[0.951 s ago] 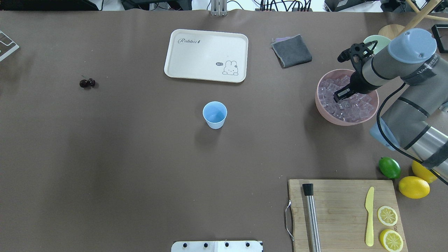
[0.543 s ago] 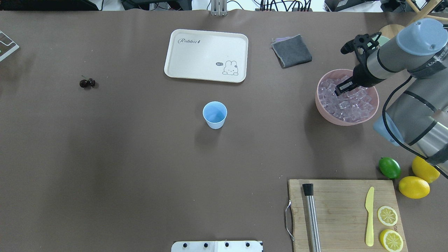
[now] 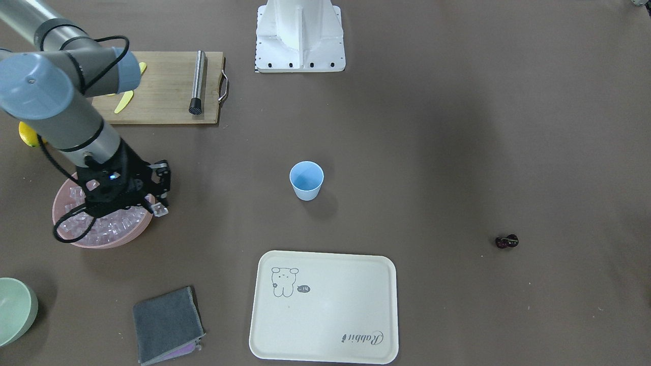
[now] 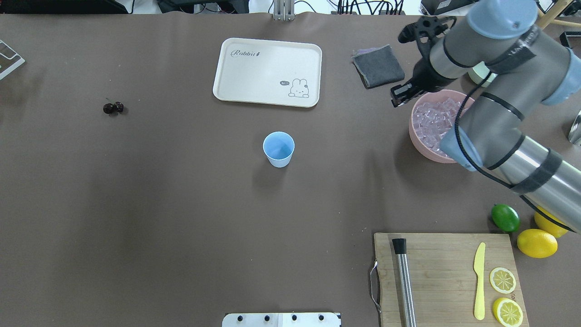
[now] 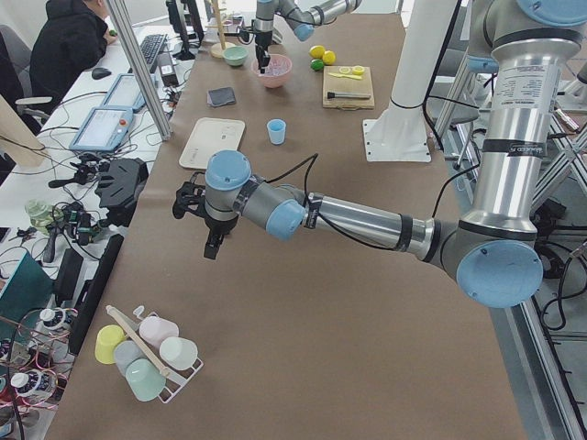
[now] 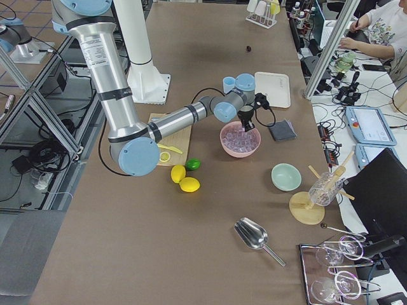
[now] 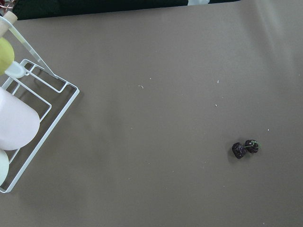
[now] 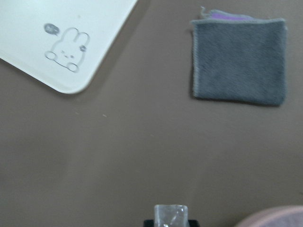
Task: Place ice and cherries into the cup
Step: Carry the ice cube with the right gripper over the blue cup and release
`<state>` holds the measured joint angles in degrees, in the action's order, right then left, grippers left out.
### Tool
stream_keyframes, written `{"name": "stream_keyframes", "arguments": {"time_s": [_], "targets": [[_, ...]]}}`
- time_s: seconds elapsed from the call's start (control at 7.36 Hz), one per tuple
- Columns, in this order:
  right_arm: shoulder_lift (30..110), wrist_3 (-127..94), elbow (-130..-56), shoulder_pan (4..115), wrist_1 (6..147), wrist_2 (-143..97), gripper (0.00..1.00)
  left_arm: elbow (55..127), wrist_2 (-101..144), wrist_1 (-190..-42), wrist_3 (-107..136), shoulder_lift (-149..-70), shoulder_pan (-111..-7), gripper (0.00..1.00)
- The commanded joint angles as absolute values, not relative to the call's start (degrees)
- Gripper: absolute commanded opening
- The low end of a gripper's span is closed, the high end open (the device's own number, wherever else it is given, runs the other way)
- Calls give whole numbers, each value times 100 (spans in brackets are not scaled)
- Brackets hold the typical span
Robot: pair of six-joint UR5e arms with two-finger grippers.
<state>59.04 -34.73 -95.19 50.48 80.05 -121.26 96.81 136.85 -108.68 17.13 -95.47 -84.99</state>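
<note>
A clear ice cube is gripped by the right pincer just left of the ice-filled pink bowl. The light-blue plastic cup is stood upright centrally, mouth upward; the dark cherry pair is laid far left. The left pincer is empty; whether it is open or shut cannot be told.

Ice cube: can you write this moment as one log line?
right gripper: shut on ice cube, at rim of pink bowl | cup: empty | cherries: on table, far from cup | left gripper: empty, open or shut unclear
</note>
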Motion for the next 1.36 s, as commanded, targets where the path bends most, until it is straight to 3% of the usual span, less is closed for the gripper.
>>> {"name": "stream_keyframes", "arguments": {"time_s": [0.0,0.41,0.95,1.22], "targets": [[4942,-4706,-9204,4215,8227,-11361,0,9668,13685,-10872,1705,-9545,-8499,98],[4062,-5440,-8675,3649,8218,-10812,0,9668,13685,-10872,1705,-9554,-8490,97],[4043,-5520,-8526,3288,8112,-10310,0,9659,13685,-10872,1705,-9545,-8481,98],[4060,-5520,-8517,3173,8104,-10283,13,9633,13685,-10872,1705,-9545,-8481,98]]}}
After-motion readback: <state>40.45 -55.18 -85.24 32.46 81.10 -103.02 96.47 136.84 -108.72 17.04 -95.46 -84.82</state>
